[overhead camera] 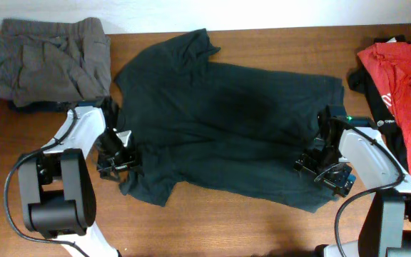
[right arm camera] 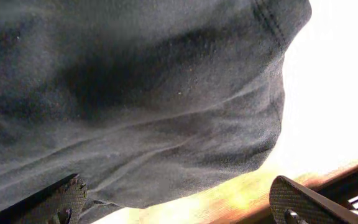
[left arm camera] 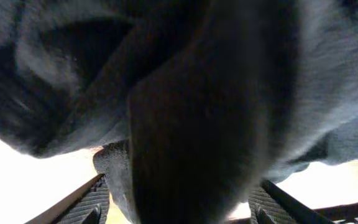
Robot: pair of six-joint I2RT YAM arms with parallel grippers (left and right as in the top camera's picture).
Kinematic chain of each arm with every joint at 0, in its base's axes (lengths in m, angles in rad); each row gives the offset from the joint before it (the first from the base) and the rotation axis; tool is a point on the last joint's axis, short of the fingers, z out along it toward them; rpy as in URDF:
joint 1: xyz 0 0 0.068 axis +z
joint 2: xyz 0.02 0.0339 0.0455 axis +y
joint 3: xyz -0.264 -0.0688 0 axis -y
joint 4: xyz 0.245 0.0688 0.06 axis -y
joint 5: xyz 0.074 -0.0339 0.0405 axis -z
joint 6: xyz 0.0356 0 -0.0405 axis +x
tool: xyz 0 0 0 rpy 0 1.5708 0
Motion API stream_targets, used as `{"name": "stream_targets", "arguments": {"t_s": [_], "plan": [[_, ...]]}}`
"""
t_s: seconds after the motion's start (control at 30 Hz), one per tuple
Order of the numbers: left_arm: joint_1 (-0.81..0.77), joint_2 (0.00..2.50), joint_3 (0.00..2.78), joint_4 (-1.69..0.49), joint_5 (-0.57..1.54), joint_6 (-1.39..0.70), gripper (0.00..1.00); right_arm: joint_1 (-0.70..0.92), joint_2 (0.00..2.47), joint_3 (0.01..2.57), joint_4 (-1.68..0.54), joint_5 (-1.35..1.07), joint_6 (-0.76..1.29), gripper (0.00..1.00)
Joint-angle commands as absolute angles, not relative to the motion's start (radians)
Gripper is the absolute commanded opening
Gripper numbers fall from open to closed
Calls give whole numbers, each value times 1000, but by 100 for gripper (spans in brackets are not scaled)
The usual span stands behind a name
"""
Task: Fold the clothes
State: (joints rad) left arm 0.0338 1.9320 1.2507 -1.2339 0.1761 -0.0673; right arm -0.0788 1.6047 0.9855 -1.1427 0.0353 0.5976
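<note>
The black T-shirt [overhead camera: 220, 121] was spread flat on the table [overhead camera: 262, 228], with the left gripper [overhead camera: 120, 155] closing on its sleeve and the right gripper [overhead camera: 320, 168] at its hem held open around the cloth, seemingly so two edges could be pinched together.

Black short-sleeved cotton T-shirt [overhead camera: 220, 121] lies flat mid-table on brown wooden table [overhead camera: 262, 228], collar end twd left, hem twd right. Crumpled grey fabric garment [overhead camera: 45, 61] sits at far-left corner, just beside shirt's far shoulder. Red knit T-shirt [overhead camera: 405, 86] at right edge, on top of black garment w/ white logo [overhead camera: 369, 93], near shirt hem but apart. Left gripper [overhead camera: 116, 155] at collar end by near sleeve, cloth btwn its fingers [left arm camera: 95, 199]. Right gripper [overhead camera: 325, 165] at hem's near corner.
</note>
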Motion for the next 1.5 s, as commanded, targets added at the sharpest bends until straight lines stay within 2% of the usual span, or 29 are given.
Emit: {"name": "stream_targets", "arguments": {"t_s": [0.0,0.13,0.23,0.53,0.73,0.83,1.23,1.47], "plan": [[33,1927,1226,-1225,180,-59,51,-80,1583,999,-1155,34,614,99],[33,1927,1226,-1215,180,-59,18,-80,1583,984,-1163,39,695,99],[33,1927,1226,-1203,180,-59,1,-93,1581,977,-1168,38,736,99],[33,1927,1226,-1191,180,-59,1,-218,1428,971,-1247,33,742,99],[33,1927,1226,-1184,223,-59,1,-222,1300,880,-1256,-69,748,99],[33,1927,1226,-1182,225,-59,1,-222,1300,810,-1240,-74,859,99],[33,1927,1226,-1181,226,-59,1,-222,1300,563,-946,-120,1003,100],[33,1927,1226,-1181,225,-59,1,-222,1300,553,-801,-62,1003,98]]}}
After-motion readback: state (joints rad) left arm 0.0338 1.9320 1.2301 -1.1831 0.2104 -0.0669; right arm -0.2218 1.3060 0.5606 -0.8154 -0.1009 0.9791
